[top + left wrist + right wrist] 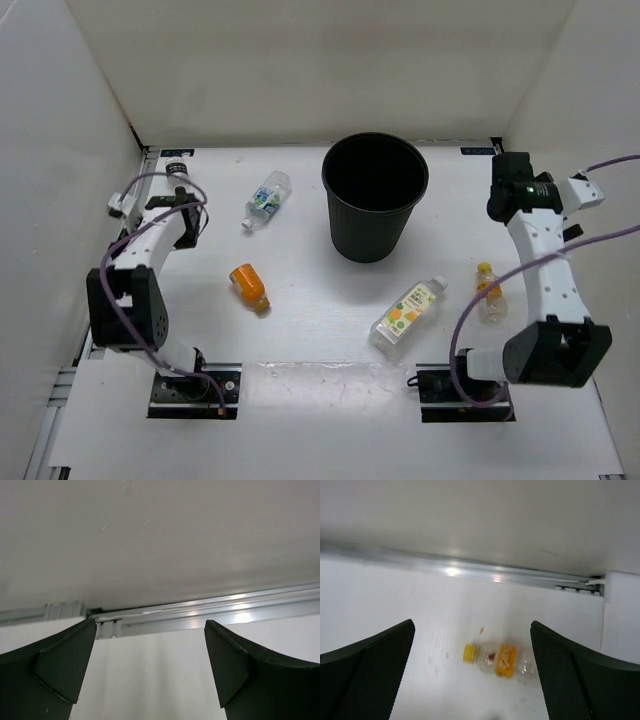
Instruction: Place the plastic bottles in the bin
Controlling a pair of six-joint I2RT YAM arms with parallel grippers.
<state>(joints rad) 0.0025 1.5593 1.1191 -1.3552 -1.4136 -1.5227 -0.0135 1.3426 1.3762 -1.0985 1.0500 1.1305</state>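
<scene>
Plastic bottle with a yellow cap lies on its side, seen past the right gripper, whose jaws stand wide apart and hold nothing. In the overhead view it rests to the right of the bin, nearer the arms. The left gripper, equally wide and bare, faces a rail well to the left of the bin. A fruit-label bottle lies in front of the bin, an orange bottle front-left, a blue-label bottle just left. All look light, thin-walled and probably slippery. A gentle grasp across mid-body, clear of the tapering neck, seems safest.
</scene>
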